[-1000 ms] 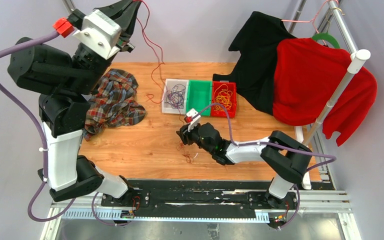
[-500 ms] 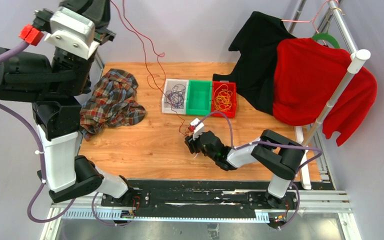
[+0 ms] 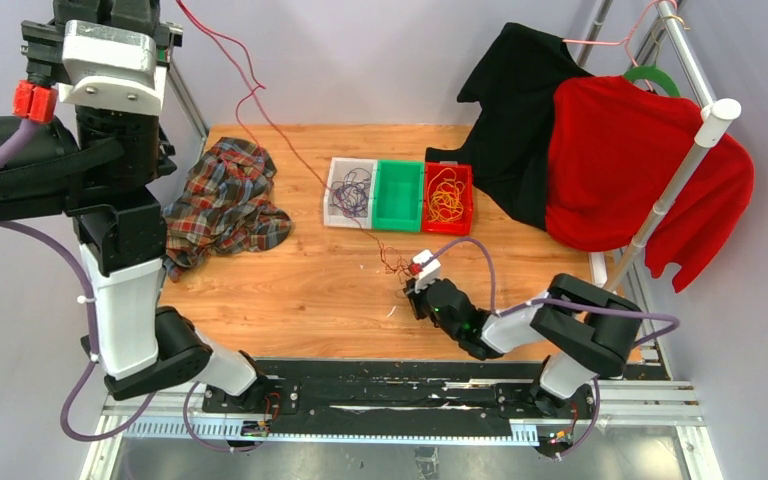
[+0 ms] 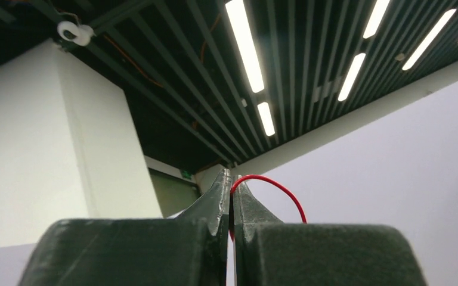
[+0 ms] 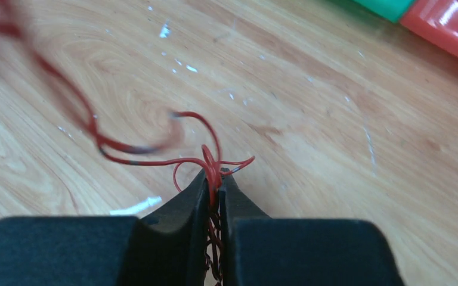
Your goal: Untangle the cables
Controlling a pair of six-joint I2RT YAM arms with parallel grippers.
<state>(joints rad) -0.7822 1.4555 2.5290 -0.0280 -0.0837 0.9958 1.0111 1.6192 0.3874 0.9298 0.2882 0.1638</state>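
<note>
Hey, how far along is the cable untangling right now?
Partly done: purple cables lie in the white bin, yellow cables in the red bin. In hand: the left fingers pinch one red cable high up, the right fingers clamp its small red knot at the table. Left: freeing that knot; the green bin looks empty.

Wood tabletop [image 3: 290,290], pale lilac wall [image 3: 380,60] behind. Metal rack [image 3: 682,170] at right w/ clothes [image 3: 610,160]. Dark slatted ceiling [image 4: 173,71], strip lights [image 4: 247,47] on.
</note>
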